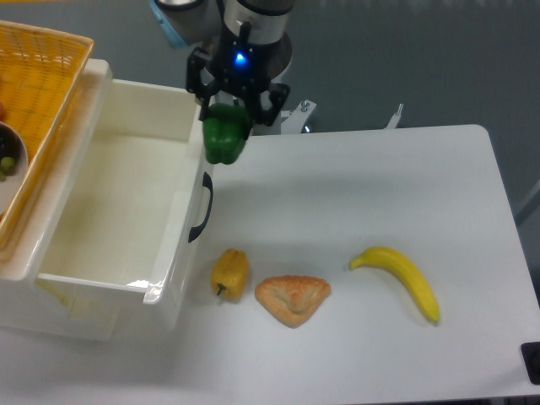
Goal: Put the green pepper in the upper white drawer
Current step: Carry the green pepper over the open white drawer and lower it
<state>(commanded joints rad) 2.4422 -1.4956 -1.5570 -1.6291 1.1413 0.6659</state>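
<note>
Gripping the green pepper (224,140), the pincer (228,114) hangs above the right front corner of the upper white drawer (126,211).

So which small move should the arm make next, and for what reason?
Probably carry on leftward before releasing: the gripper holds the green pepper just above the front panel of the open upper white drawer, not yet over its cavity.

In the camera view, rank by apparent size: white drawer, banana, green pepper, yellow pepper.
1. white drawer
2. banana
3. green pepper, though it is held up in the gripper, nearer the camera, so its lead is unsure
4. yellow pepper
</note>
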